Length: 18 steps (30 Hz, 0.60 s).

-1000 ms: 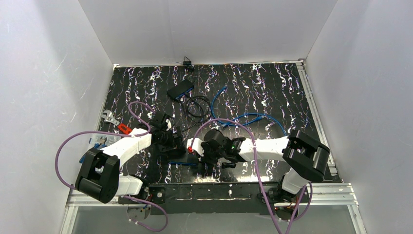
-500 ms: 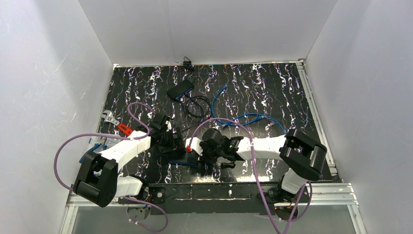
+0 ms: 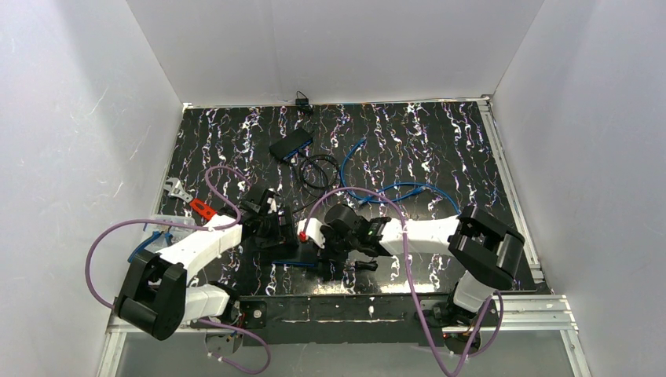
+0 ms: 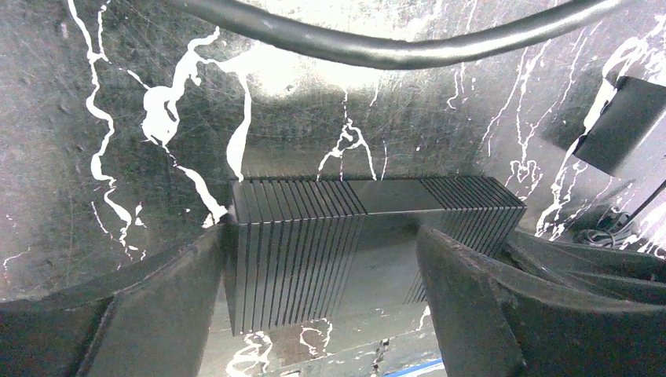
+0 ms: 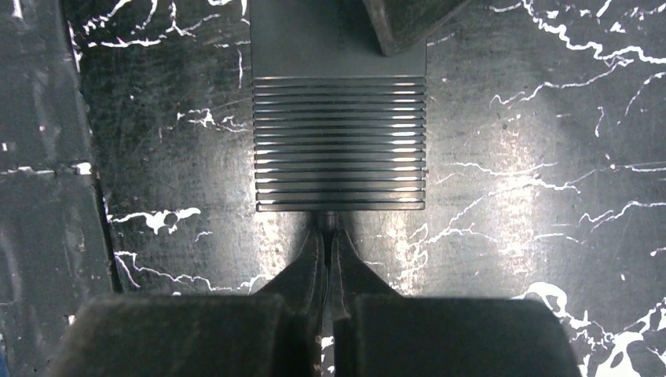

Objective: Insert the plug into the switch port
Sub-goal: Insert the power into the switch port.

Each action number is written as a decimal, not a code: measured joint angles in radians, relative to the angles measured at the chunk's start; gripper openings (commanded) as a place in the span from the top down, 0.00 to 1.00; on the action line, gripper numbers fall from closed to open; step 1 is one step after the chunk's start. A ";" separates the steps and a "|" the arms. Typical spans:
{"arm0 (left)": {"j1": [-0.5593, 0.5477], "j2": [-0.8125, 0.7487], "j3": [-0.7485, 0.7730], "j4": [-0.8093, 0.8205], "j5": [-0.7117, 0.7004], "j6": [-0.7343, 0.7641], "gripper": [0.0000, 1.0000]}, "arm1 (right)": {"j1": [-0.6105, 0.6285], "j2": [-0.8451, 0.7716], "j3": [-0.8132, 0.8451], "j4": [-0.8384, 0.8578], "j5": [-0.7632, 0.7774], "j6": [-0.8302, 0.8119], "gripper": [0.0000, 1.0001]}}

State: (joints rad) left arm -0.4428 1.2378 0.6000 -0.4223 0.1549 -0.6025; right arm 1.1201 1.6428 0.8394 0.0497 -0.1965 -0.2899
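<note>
Both arms edged leftward; left tool (image 4: 323, 263), spread wide, straddles the switch (image 4: 377, 196); right tool (image 5: 328, 236), pinched closed, just beside its edge.

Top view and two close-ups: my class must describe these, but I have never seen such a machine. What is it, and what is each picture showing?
The machine is a left arm and a right arm, bolted at the near edge of a black marbled table. The wide picture looks down from above and behind; each close-up comes from a wrist camera. Between the arms lies a ribbed black box, the switch. The left claw stands open close against it. The right claw is shut, its tip at the switch's edge; whether it pinches anything is unclear. Behind lie a blue cable and a small black box.
</note>
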 measured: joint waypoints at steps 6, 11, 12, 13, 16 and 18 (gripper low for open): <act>-0.006 -0.015 -0.008 0.001 -0.013 0.000 0.14 | -0.007 0.011 0.030 -0.027 -0.038 -0.002 0.99; -0.012 -0.034 -0.020 0.006 -0.019 0.000 0.14 | -0.013 0.017 0.043 -0.045 -0.072 -0.003 0.99; -0.012 -0.038 -0.022 0.006 -0.020 0.000 0.14 | -0.013 0.019 0.046 -0.050 -0.075 -0.003 0.99; -0.013 -0.040 -0.023 0.004 -0.021 0.000 0.13 | -0.013 0.020 0.048 -0.052 -0.077 -0.003 0.99; -0.013 -0.045 -0.025 -0.002 -0.021 -0.001 0.13 | -0.015 0.021 0.048 -0.053 -0.081 -0.004 0.98; -0.016 -0.046 -0.025 -0.005 -0.021 -0.002 0.13 | -0.017 0.021 0.047 -0.055 -0.083 -0.005 0.94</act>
State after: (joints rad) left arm -0.4587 1.1919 0.5751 -0.4274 0.1341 -0.6041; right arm 1.1027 1.6634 0.8867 -0.0055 -0.2794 -0.2951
